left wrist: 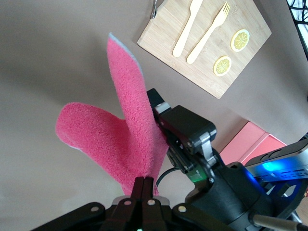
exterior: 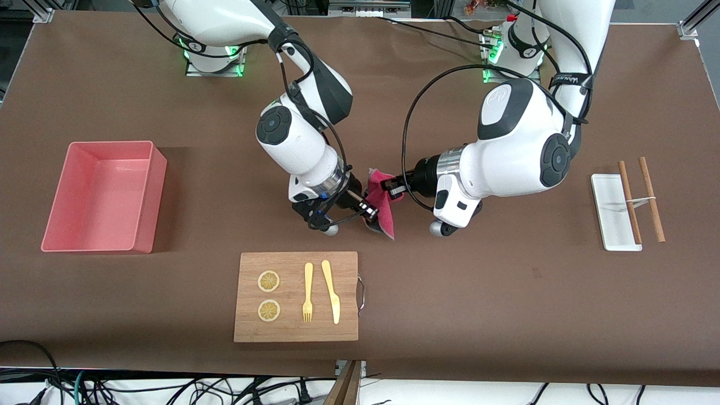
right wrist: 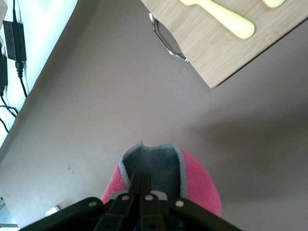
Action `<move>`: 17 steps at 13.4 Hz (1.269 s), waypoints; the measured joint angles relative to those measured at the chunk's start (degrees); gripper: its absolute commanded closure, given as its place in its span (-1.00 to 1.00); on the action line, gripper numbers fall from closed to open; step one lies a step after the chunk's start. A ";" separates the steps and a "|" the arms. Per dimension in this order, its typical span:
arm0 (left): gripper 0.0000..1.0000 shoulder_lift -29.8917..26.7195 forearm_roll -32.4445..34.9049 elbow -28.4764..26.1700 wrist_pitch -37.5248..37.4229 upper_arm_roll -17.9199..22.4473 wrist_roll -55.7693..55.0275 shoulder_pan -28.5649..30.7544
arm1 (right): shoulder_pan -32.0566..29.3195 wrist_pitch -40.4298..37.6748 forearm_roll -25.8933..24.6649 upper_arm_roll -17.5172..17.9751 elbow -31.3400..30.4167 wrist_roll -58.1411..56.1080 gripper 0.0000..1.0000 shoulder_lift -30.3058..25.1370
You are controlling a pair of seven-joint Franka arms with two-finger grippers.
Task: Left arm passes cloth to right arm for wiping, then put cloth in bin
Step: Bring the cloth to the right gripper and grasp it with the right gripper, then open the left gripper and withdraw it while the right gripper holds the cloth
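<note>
Handover in progress, mid-table. The cloth (exterior: 381, 203) is hanging in the air between the two grippers, over bare table just farther from the front camera than the wooden board (exterior: 296, 296). The left gripper (exterior: 394, 186) is clenching the cloth's upper edge. The right gripper (exterior: 368, 212) is also clamped on the cloth, lower down; its wrist view shows the dark grey face folded between its fingers. Both arms are gripping at once.

Doing this step well, as a judgement: the left gripper should be letting go only while the right one is holding firm, then drawing straight back so the dangling flap is not dragged along. The right arm should be keeping the cloth clear of the board until the wiping begins.

Count:
- Cloth: one, pink on one face, grey on the other.
- Bin (exterior: 103, 197): one, pink, sitting at the right arm's end of the table, nothing visible in it.
- Wooden board: one, carrying one fork (exterior: 307, 292), one knife (exterior: 331, 291) and two lemon slices (exterior: 269, 281).
- White tray (exterior: 606, 198): one, at the left arm's end.
- Wooden rods: two, joined by a white crosspiece, one lying over the tray.
</note>
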 measured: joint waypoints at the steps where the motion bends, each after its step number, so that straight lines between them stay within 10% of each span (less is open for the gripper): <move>1: 1.00 0.00 0.00 0.00 0.00 0.03 0.00 0.06 | -0.35 -0.17 0.00 -0.01 0.02 -0.38 1.00 0.00; 6: 1.00 0.11 -3.09 0.05 -1.15 0.41 0.09 4.61 | -2.36 -6.00 0.21 -0.01 1.09 -4.90 1.00 -0.40; 8: -0.99 0.11 -3.44 0.29 -1.93 0.43 0.09 5.82 | -2.94 -7.20 0.21 -0.01 1.20 -5.56 1.00 -0.59; 17: -1.00 -3.26 3.84 2.00 -17.34 1.14 7.11 16.50 | -5.34 -21.47 0.79 -0.05 1.61 -12.00 1.00 -2.70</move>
